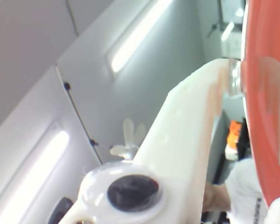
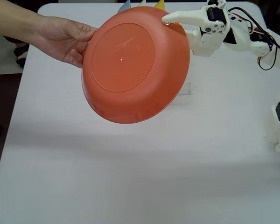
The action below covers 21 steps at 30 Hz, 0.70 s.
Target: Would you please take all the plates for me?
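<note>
Fixed view: the orange plate (image 2: 133, 70) is being held up above the white worktop (image 2: 130, 177), tilted so that its underside is facing the camera. The white arm (image 2: 224, 30) is reaching in from the right, and its gripper (image 2: 167, 21) is gripping the plate's upper right rim; one long white finger (image 2: 184, 17) is lying over the rim edge. The jaws are pinching the plate rim. A person's hand (image 2: 65, 39) is coming in from the upper left, with fingers touching the plate's left edge. Behind the plate's top edge, small tips of a light blue plate (image 2: 124, 6), a white plate (image 2: 142, 3) and a yellow plate (image 2: 159, 4) are showing; what is carrying them is hidden. Red and black wires (image 2: 266, 39) are trailing along the arm at the right. A faint clear object is sitting on the worktop just below the plate's right side; too indistinct to identify.

Wrist view: the camera is pointing upward. The orange plate (image 1: 266, 107) is filling the right edge, seen edge-on. A white finger (image 1: 186, 135) is running diagonally up to it and touching the rim with its shiny tip. Ceiling light strips (image 1: 135, 35) are glowing behind. A person in a white shirt (image 1: 245, 196) is partly visible at lower right.
</note>
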Available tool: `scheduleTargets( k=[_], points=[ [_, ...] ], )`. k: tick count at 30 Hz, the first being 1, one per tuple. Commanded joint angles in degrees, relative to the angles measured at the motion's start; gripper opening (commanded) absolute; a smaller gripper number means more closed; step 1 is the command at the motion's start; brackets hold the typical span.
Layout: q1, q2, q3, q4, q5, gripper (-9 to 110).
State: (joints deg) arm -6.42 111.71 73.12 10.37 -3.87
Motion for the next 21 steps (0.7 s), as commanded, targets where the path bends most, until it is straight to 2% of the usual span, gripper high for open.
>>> scheduleTargets(
  k=[1,3,4,13,17,19,21],
  points=[
    [0.88,1.49,-0.35,0.97,-2.64,21],
    [1.32,1.67,-0.35,2.64,-4.57,44],
    [1.58,1.67,-0.35,3.08,-5.36,50],
    [3.16,5.98,-0.35,10.37,-9.58,52],
    [5.89,10.37,-0.26,19.69,-12.57,44],
    [8.35,12.57,1.49,22.85,-13.36,30],
    [11.07,13.54,2.29,27.16,-13.97,11]
  ],
)
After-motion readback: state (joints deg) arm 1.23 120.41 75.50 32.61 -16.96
